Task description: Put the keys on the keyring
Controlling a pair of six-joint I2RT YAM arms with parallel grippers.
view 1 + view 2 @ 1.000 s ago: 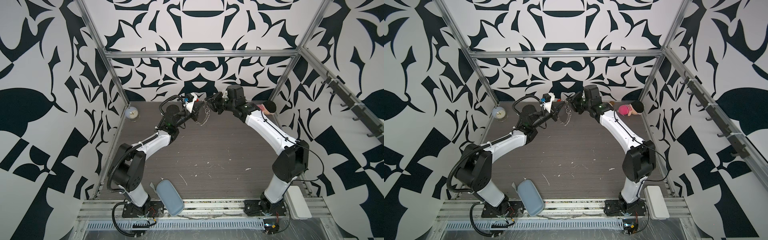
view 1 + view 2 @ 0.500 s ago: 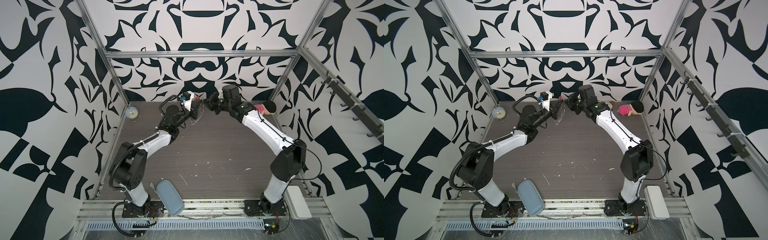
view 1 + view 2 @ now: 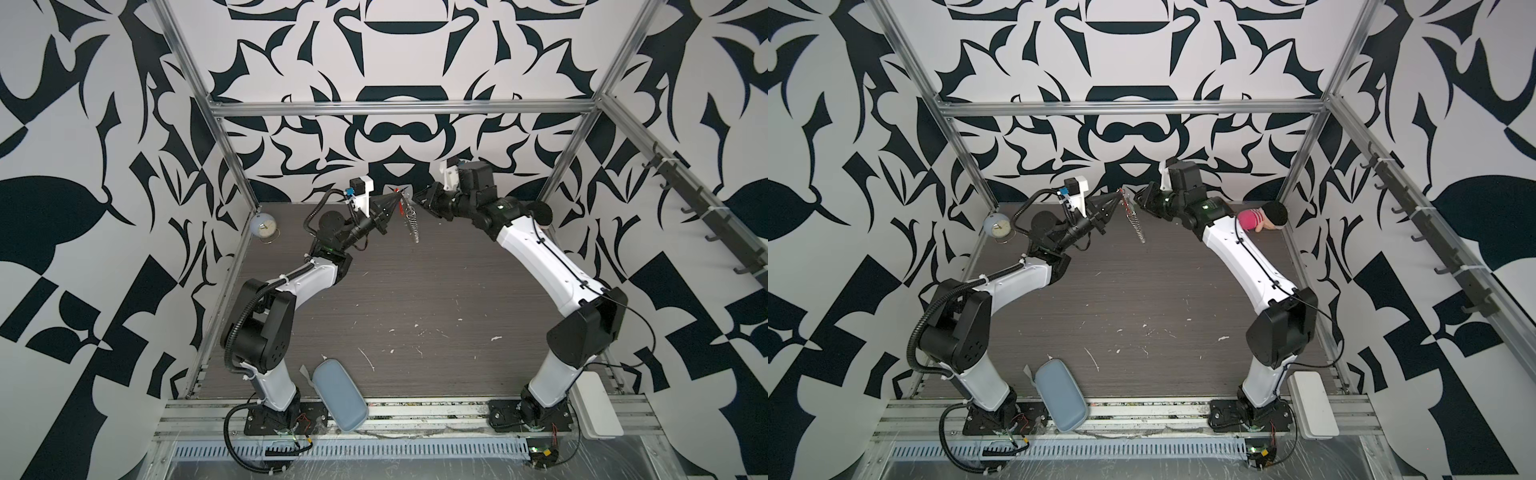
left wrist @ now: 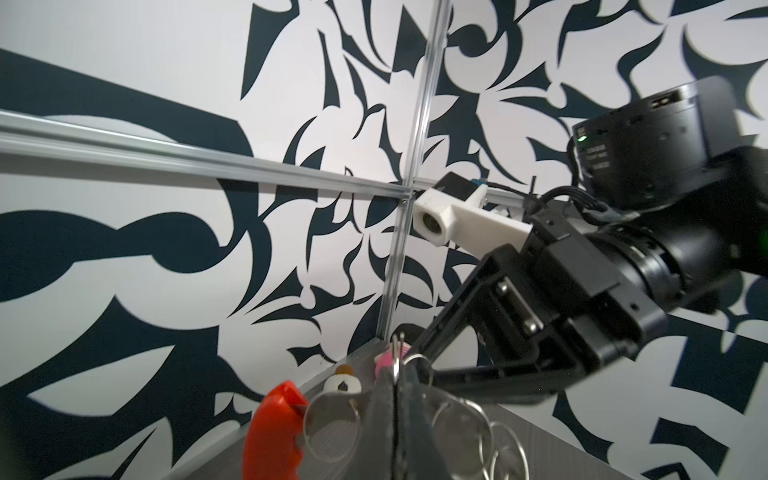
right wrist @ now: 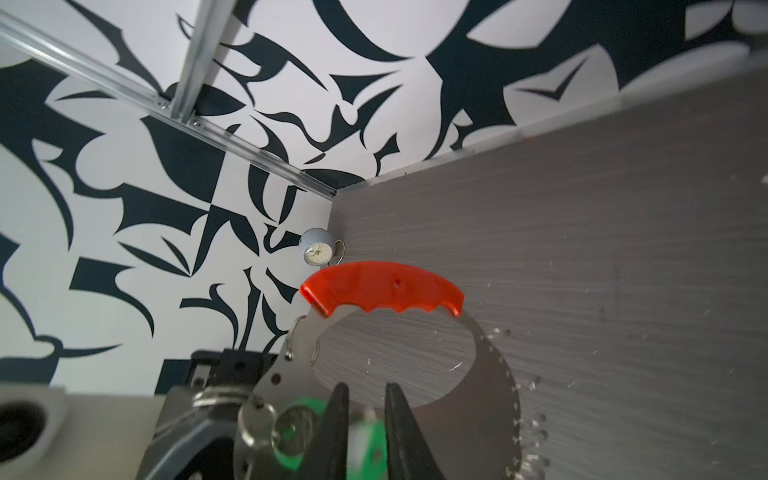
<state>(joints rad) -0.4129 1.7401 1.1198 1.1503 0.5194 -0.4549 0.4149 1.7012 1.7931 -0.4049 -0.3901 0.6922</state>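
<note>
The keyring (image 3: 409,216) (image 3: 1136,222) hangs in mid-air near the back wall, its small silver rings dangling. My left gripper (image 3: 397,195) (image 4: 397,374) is shut on the edge of its metal plate (image 5: 494,374). The red bar (image 5: 382,289) (image 4: 274,432) runs along the far side of the loop. My right gripper (image 3: 417,198) (image 5: 363,388) faces the plate from the other side, its jaws slightly apart. The keys' green tag (image 5: 365,440) shows blurred in the gap between those fingers, and more green and a silver ring sit beside it. I cannot tell whether the fingers touch the tag.
A pale blue alarm clock (image 3: 264,226) (image 5: 316,251) stands in the back left corner. A pink doll (image 3: 1262,216) lies at the back right. A blue-grey case (image 3: 340,395) rests at the front edge, and a white box (image 3: 1312,403) sits at the front right.
Both grippers and the hanging keyring have shifted slightly toward the back wall. The right gripper has stayed close against the ring.
</note>
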